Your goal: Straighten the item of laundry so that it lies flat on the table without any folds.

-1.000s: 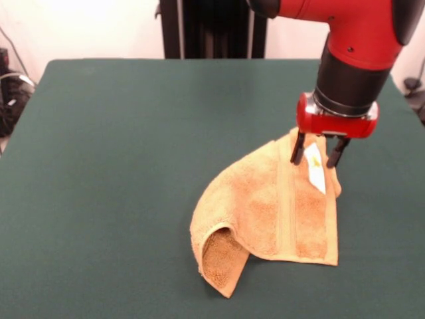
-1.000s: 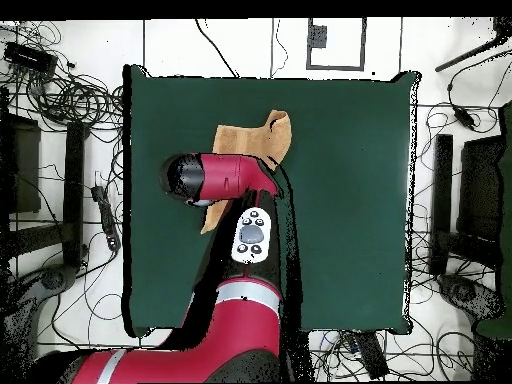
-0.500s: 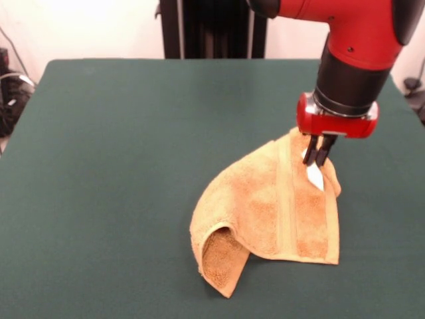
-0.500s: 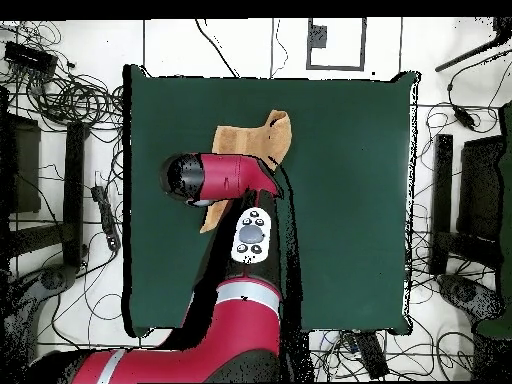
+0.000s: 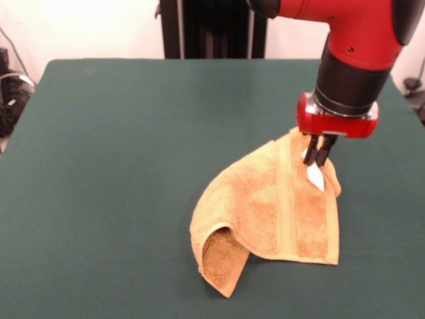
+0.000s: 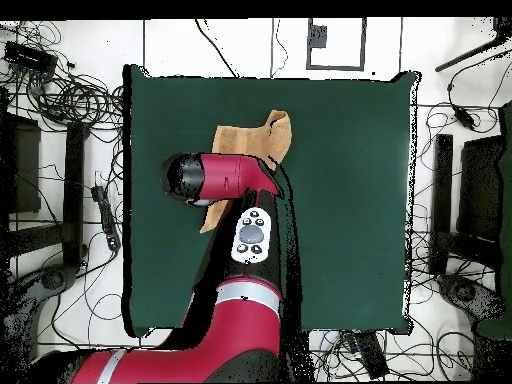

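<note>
Towel [image 5: 272, 212] lies rumpled on the table [image 5: 119, 166], its nearest corner curled under into an open fold. Beyond that fold runs a woven band, then the white label [image 5: 315, 176], where my gripper [image 5: 317, 159] pinches the towel's raised far edge.

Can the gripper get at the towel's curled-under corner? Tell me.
Probably yes. The gripper is shut on the towel near its label, so it must let go first. The curled corner lies uncovered on the table, nothing around it.
</note>
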